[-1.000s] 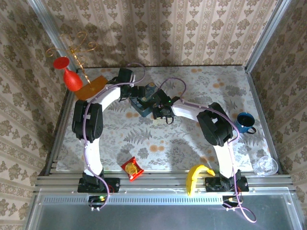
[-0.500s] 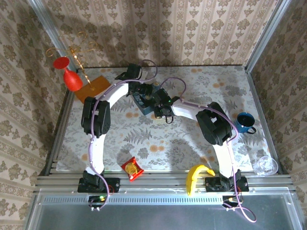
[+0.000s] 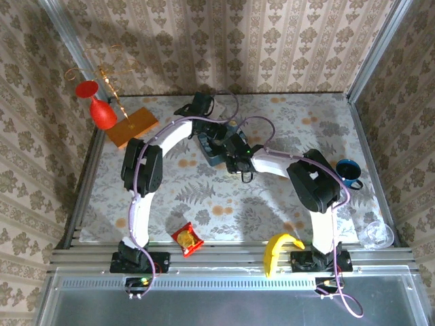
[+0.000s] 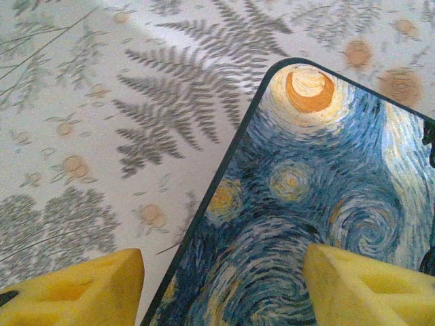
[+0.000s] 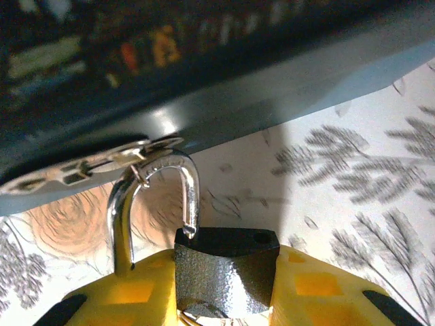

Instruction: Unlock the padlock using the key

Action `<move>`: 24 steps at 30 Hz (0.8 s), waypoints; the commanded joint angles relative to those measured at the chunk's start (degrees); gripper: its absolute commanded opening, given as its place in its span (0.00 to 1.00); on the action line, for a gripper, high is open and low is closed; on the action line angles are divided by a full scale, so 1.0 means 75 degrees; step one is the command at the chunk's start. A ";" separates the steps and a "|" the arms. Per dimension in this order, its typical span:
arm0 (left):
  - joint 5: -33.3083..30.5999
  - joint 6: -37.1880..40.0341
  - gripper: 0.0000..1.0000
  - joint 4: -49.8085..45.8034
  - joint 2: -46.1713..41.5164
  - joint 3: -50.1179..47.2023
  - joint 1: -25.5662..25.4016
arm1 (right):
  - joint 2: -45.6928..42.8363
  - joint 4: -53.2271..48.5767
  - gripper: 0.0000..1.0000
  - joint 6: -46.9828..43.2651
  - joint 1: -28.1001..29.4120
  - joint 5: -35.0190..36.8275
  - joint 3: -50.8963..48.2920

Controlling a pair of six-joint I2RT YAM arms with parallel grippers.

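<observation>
Top view: red vase [image 3: 102, 112] upper left, blue starry tin [image 3: 211, 151] mid-frame, snack packet [image 3: 187, 239] and banana [image 3: 279, 250] bottom edge, blue mug [image 3: 348, 173] right.

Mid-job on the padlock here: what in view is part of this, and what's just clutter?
In the job: padlock, held by the right gripper, its shackle through the hasp of the blue tin; left gripper, open over the tin.
Lying about: banana, snack packet, blue mug, clear cup, red vase, orange board.

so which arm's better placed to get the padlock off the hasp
Right. The right pincer grips the padlock, shackle open and hooked in the tin's hasp. The left pincer sits open over the tin lid.
</observation>
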 commanded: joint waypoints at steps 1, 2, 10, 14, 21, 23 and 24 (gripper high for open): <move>0.0066 0.0478 0.65 -0.0507 0.0230 -0.0445 -0.0228 | -0.0518 -0.0400 0.00 0.0430 0.0120 0.0431 -0.0424; 0.0121 0.0452 0.65 -0.0423 0.0191 -0.0507 -0.0250 | -0.0626 -0.0400 0.00 0.0527 0.0155 0.0459 -0.0553; 0.0436 -0.0070 0.80 0.0091 -0.0197 -0.0786 -0.0300 | -0.1599 -0.0588 0.00 0.1375 0.0568 0.0599 -0.1570; -0.0191 -0.0984 1.00 0.0500 -0.0848 -0.1159 -0.0300 | -0.1821 -0.0672 0.00 0.1795 0.0577 0.0443 -0.1823; -0.1376 -0.2984 1.00 0.0938 -0.2613 -0.2328 -0.0289 | -0.1978 -0.0611 0.00 0.1986 0.0592 0.0263 -0.1773; -0.1616 -0.3481 1.00 0.0933 -0.3084 -0.2793 -0.0295 | -0.1972 -0.0579 0.00 0.1997 0.0592 0.0207 -0.1747; -0.1648 -0.3664 1.00 0.0944 -0.3273 -0.3021 -0.0300 | -0.1986 -0.0559 0.00 0.2016 0.0592 0.0179 -0.1746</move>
